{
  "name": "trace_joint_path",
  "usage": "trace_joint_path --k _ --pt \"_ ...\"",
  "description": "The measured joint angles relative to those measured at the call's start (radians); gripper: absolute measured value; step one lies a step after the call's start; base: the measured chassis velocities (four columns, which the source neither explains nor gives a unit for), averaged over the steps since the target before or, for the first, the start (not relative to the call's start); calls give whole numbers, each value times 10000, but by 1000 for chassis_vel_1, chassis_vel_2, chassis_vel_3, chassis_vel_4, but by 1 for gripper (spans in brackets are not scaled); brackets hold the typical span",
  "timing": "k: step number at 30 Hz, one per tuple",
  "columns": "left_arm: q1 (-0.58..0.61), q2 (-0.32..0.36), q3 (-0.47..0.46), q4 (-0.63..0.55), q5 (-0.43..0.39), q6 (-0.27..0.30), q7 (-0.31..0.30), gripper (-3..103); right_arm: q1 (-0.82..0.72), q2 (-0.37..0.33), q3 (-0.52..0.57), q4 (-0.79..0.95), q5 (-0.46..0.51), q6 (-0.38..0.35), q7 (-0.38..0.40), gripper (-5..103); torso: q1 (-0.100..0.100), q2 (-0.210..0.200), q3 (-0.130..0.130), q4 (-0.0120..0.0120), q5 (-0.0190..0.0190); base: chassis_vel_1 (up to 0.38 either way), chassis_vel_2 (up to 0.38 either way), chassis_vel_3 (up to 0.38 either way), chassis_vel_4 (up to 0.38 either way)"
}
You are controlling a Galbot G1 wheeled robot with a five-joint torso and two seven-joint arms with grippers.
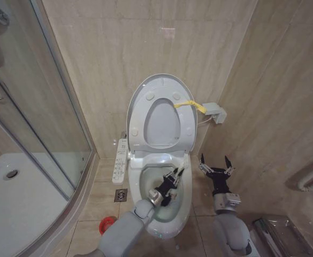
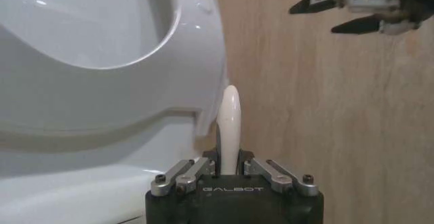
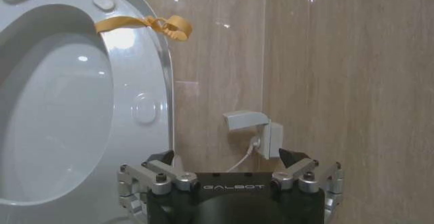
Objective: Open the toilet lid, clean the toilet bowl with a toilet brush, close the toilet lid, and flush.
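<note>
Two end effectors are in front of you. From the head camera you see the toilet lid [image 1: 161, 88] raised against the tiled wall with the seat ring [image 1: 161, 126] folded up in front of it, the yellow loop tag [image 1: 190, 105] hanging off the right side near a small white wall box [image 1: 215, 112]. Below them the toilet bowl [image 1: 161, 184] stands open, its long button panel [image 1: 120, 160] along the left side. Your left end effector [image 1: 173, 179] reaches in over the bowl — its fingers are clenched on the toilet brush [image 2: 229, 127], and the left wrist camera makes this plain: there the white stick handle rises from between the closed fingers, beside the edge of the raised seat. The bristle head is hidden from you in every view; in the head view the brush's white handle can be seen rising from the end effector's fingers.

Your right end effector [image 1: 216, 166] hangs to the right of the bowl, near the side wall, fingers spread and holding nothing. The left wrist camera catches its dark fingertips farther off against the tiles. The right wrist camera gives you the seat ring and lid close up, the tag [image 3: 152, 25] knotted at the rim, and the wall box [image 3: 261, 132] with a cable running down.

A red holder cup [image 1: 107, 225] sits on the floor left of the bowl — partly cut off by your left arm, so you cannot tell what is in it.
</note>
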Motion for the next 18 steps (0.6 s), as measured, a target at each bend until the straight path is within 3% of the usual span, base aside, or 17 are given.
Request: trace_joint_path --k 9,18 --pt "-126 -7 21 -886 -205 227 -221 19 0 0 0 0 -1 0 0 100 0 0 0 -4 1 0 0 0 0" --pt "92 -58 1 -9 -7 44 -80 19 0 0 0 0 0 0 1 100 0 1 -1 1 -1 0 0 0 0"
